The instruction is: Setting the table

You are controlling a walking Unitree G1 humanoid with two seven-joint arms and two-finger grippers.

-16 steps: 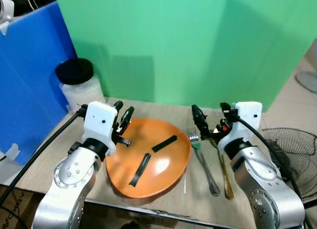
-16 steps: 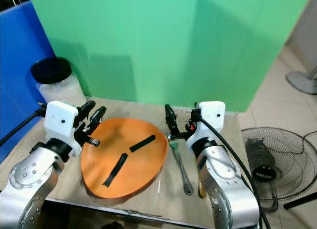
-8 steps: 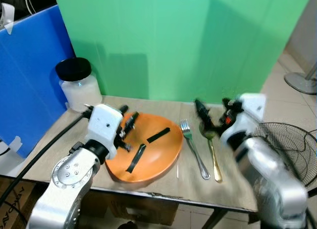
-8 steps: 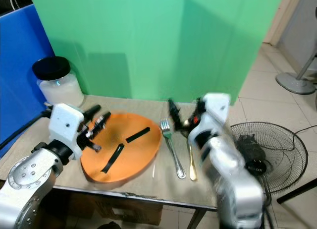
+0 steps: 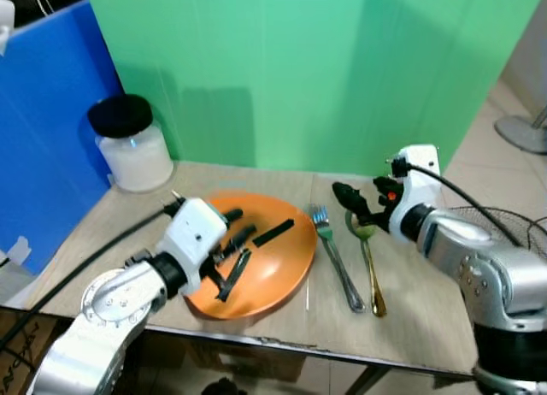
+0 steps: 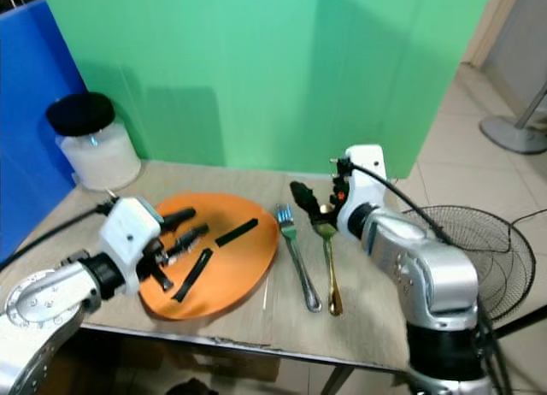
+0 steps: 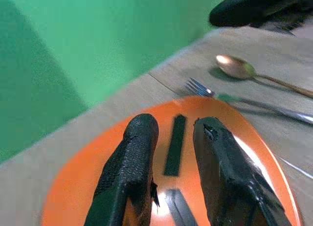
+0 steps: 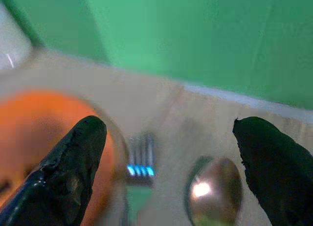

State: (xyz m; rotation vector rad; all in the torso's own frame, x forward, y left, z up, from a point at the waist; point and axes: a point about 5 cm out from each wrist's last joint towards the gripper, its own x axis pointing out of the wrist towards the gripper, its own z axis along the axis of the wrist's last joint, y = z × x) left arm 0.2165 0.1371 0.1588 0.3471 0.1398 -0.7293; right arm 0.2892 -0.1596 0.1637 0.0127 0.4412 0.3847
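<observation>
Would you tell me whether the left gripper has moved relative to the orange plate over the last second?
Yes. The left gripper was at the round orange plate's left rim; now its black fingers reach inward over the plate, above the black strips.

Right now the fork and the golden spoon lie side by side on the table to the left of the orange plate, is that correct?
Not quite. The fork and the golden spoon do lie side by side on the table, but to the right of the orange plate, not the left. The left eye view shows it.
</observation>
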